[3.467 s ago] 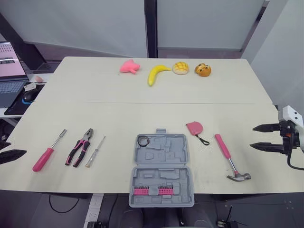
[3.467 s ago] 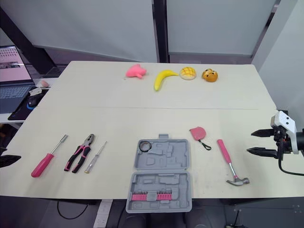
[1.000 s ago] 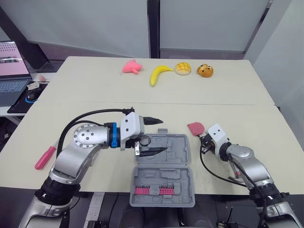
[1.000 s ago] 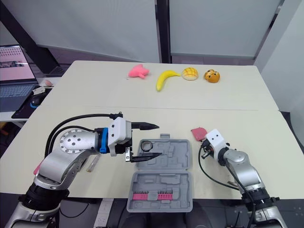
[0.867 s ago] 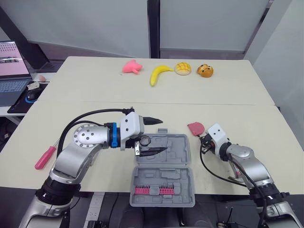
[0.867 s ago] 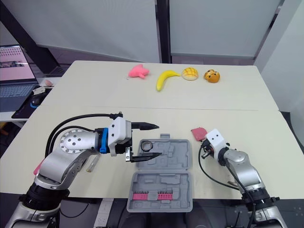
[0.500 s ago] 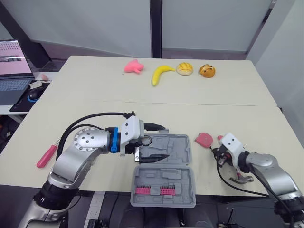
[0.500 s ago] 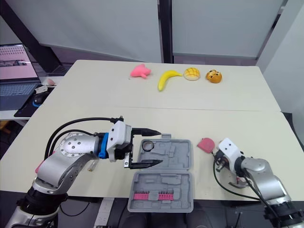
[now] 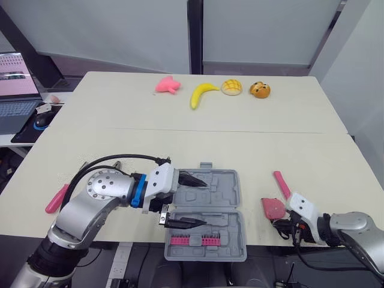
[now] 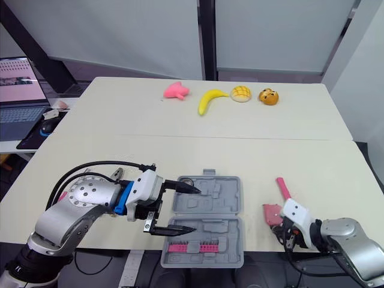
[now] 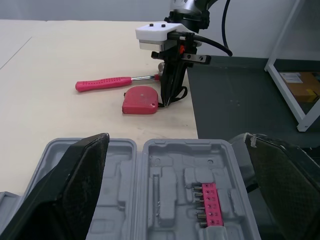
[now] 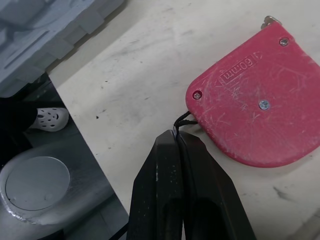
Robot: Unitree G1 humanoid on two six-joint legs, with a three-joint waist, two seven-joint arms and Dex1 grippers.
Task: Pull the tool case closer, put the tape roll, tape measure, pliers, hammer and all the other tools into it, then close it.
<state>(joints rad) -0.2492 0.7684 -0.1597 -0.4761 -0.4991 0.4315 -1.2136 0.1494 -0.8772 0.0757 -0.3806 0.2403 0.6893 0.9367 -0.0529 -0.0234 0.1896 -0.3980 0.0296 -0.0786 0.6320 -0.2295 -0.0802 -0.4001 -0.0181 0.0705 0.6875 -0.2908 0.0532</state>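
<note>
The grey tool case [image 9: 211,195] lies open at the table's near edge, with a row of pink bits [image 9: 192,241] in its near half. My left gripper [image 9: 200,203] hovers open over the case's left part, holding nothing. The tape roll [image 10: 182,178] sits in the far left pocket, mostly behind one finger. My right gripper [image 12: 176,140] is shut on the black strap of the red tape measure [image 12: 250,110], which lies by the near edge right of the case [image 9: 273,208]. The pink-handled hammer [image 9: 281,183] lies beside it. A pink screwdriver [image 9: 56,199] is far left.
A pink toy [image 9: 166,84], a banana [image 9: 201,94] and two buns [image 9: 231,87] [image 9: 260,90] line the far side. A laptop [image 9: 15,108] sits on a desk to the left. Pliers [image 9: 118,162] peek out behind my left arm. The table edge [image 12: 85,115] runs close to my right gripper.
My right gripper has dragged the tape measure by its strap from near the case's far right corner to the near table edge. My left gripper has drifted nearer over the case, still open.
</note>
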